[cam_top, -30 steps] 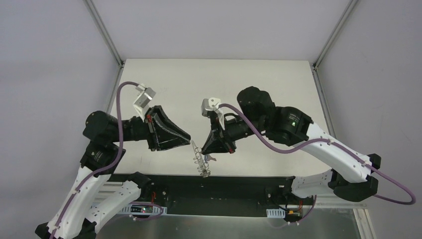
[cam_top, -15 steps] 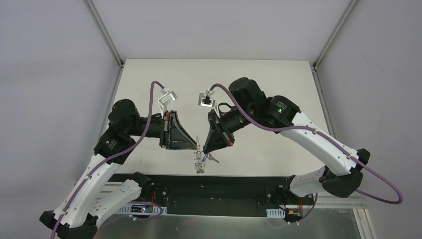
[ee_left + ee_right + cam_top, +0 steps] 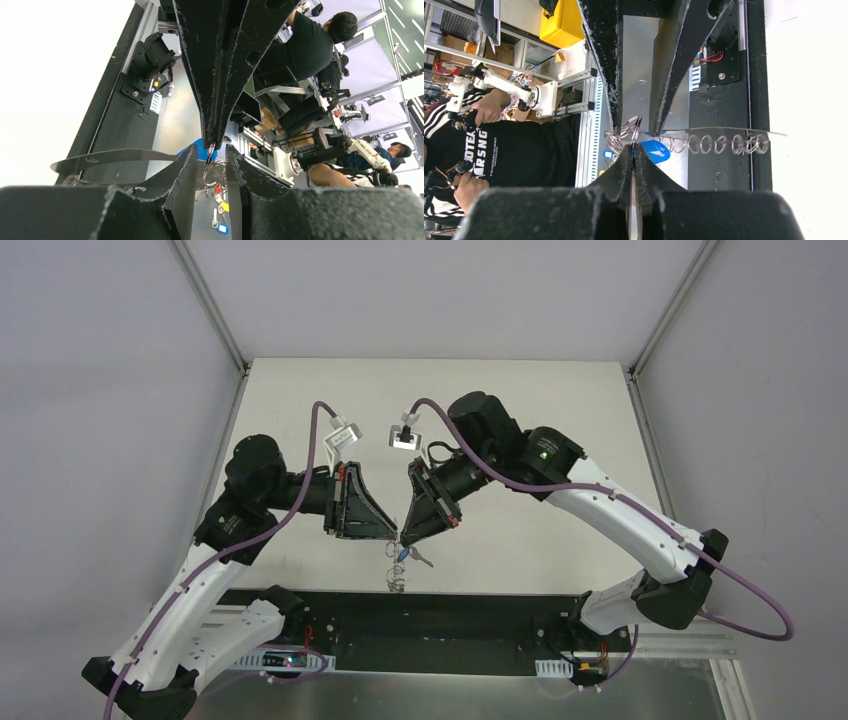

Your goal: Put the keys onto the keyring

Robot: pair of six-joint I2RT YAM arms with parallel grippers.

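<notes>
Status: right gripper clenched on the keyring wire, with the rest of the loops trailing off to one side of my tips. On the other arm, left gripper is parted, fingers straddling the same wire, no contact that I can see. Blue key sits just beside the right tips; looks unthreaded, can't confirm. Risks: the pinch is on thin round wire at the very tips, so any twist rolls it out and the lot drops. Closing left off-centre would shove the ring sideways and knock the key away
</notes>
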